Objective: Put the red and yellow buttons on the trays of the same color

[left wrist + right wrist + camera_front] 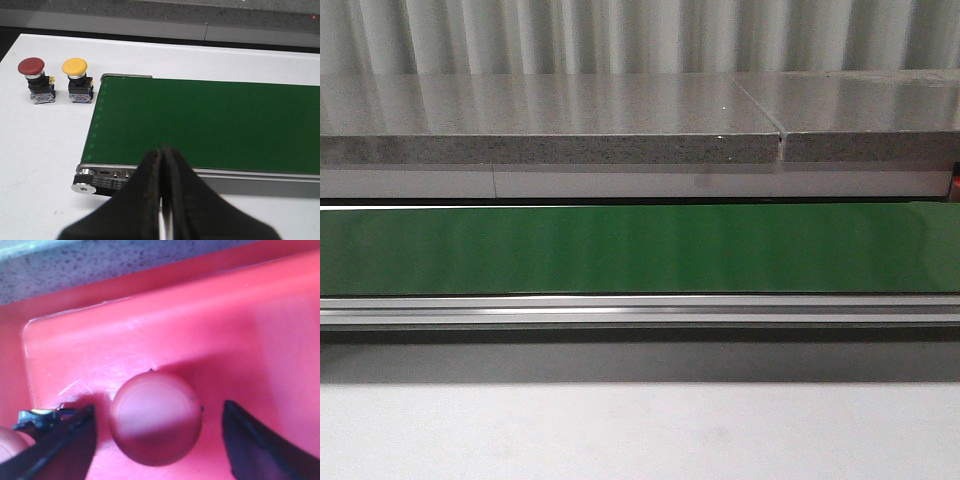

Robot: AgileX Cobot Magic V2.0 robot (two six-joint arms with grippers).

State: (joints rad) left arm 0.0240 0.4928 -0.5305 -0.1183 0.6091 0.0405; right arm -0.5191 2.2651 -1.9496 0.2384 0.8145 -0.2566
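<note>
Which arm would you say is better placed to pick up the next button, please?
Left: its end effector is shut and empty, with the red button and yellow button beside the green belt; the right end effector is open over the red tray.

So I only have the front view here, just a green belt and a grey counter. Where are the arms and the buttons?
Observer: The right gripper hangs open over the red tray, a red button between its fingers, neither touching it.
Operator: Is that the only button in the tray?
Observer: No, part of a second red cap shows at the frame's edge.
Operator: And the left arm?
Observer: The left gripper is shut and empty, above the near edge of the green belt.
Operator: Any buttons left to sort?
Observer: Yes, a red-capped button and a yellow button stand side by side on the white table, just off the belt's end.
</note>
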